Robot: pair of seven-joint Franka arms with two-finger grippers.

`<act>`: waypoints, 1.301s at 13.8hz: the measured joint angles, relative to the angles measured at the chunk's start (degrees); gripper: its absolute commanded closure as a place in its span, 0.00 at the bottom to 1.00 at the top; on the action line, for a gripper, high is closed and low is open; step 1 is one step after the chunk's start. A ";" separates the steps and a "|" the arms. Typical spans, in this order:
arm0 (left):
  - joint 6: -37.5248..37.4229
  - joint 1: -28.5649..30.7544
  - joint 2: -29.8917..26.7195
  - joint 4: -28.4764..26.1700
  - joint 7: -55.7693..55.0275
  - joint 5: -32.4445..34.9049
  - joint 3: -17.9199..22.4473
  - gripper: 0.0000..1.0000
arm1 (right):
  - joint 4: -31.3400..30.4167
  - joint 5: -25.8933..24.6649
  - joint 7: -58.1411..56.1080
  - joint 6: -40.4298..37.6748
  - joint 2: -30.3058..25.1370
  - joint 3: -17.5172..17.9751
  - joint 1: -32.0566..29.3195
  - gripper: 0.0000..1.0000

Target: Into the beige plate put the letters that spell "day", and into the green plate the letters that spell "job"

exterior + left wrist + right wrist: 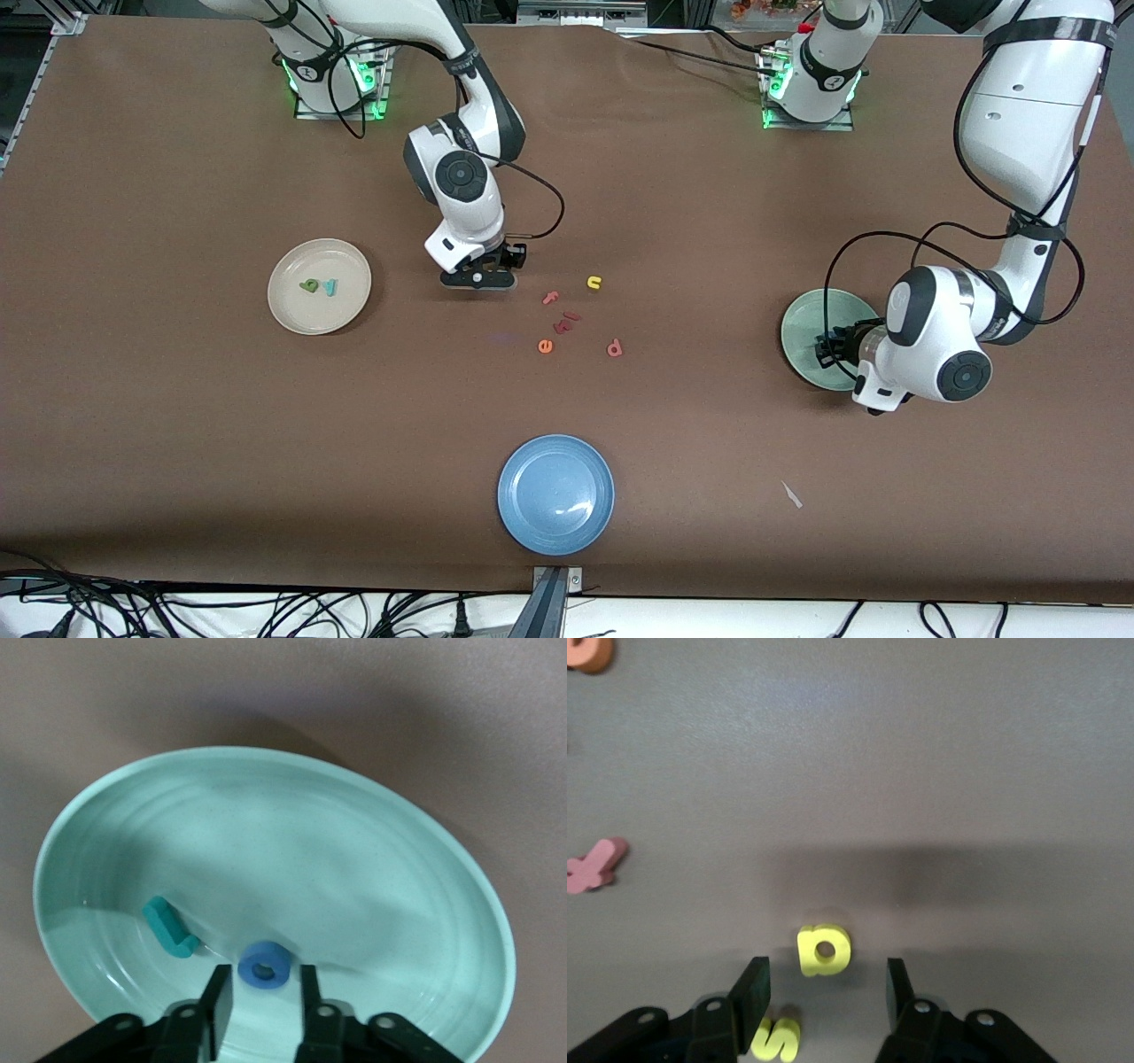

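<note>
The right gripper hangs with jaws apart, empty, straddling the small yellow foam letter a lying on the brown table some way from the round beige plate; light and squashy, probably best pinched across its flat edges; the left gripper hovers part-open, holding nothing, over the blue foam ring o in the pale green plate.

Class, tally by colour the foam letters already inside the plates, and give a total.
Dark green letter: 1
Teal letters: 2
Blue letter: 1
Total: 4

A wide brown cloth-covered table fills the scene under even light. Tangled black cables lie along its near edge on a white floor strip.
</note>
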 measured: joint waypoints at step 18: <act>10.54 -21.99 1.60 9.43 -16.77 0.00 -8.71 0.01 | 2.52 -0.01 -11.57 -9.37 -2.30 -10.73 0.46 0.87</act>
